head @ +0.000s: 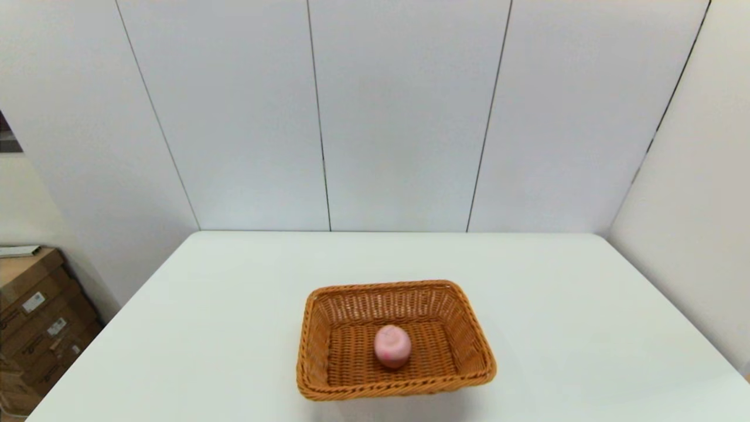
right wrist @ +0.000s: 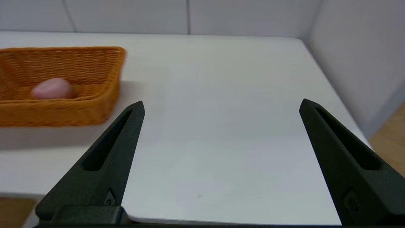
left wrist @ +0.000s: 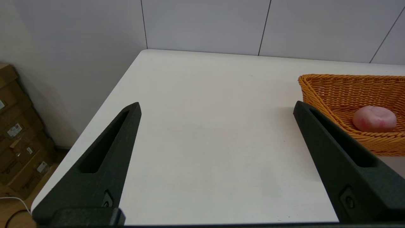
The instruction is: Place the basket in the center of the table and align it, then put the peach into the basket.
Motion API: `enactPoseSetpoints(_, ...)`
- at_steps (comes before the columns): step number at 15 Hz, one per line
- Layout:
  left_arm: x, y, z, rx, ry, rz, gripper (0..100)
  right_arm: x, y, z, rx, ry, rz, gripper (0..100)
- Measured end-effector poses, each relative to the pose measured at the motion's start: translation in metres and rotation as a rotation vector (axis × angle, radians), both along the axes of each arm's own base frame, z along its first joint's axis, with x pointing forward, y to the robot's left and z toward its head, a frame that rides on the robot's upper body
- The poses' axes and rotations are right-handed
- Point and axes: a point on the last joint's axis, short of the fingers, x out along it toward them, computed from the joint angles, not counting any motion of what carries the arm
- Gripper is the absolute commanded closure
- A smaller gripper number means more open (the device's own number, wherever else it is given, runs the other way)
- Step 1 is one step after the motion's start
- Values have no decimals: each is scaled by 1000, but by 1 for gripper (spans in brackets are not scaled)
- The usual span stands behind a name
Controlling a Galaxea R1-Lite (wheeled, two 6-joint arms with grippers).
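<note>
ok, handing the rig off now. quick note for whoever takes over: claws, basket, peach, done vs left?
Left claw: open, empty, parked off the basket's left side, above the table.
Right claw: open, empty, still moving, off the basket's right side.
Neither arm shows in the head view.
Basket: near the table's middle, toward the near edge, its sides turned a little from the table's edges.
Peach: lying inside the basket on its floor, nothing touching it.
Done: basket placed, peach in it.
Left: nothing obvious; perhaps straighten the basket if the slight skew matters.
</note>
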Motion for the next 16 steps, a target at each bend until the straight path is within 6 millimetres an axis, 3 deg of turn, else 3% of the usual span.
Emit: enactPoseSetpoints(16,0,0,0,1,0,0,0,5,-1,-10,16,-85,-27,0)
